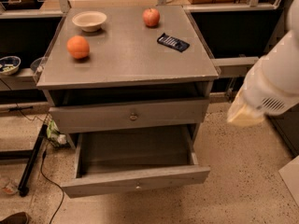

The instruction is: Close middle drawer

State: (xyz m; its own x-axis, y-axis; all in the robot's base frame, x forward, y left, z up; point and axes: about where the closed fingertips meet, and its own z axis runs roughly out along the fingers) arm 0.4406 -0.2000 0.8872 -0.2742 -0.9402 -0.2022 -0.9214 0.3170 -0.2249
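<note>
The grey bench (126, 62) carries four things on its flat top. A cream bowl (88, 20) sits upright at the far left corner. An orange (78, 47) rests near the left edge, just nearer than the bowl. A red apple (151, 17) stands by the far edge, right of the middle. A dark flat packet (173, 42) lies askew toward the right edge. The claw (245, 115) hangs out past the near right corner, apart from the bench.
</note>
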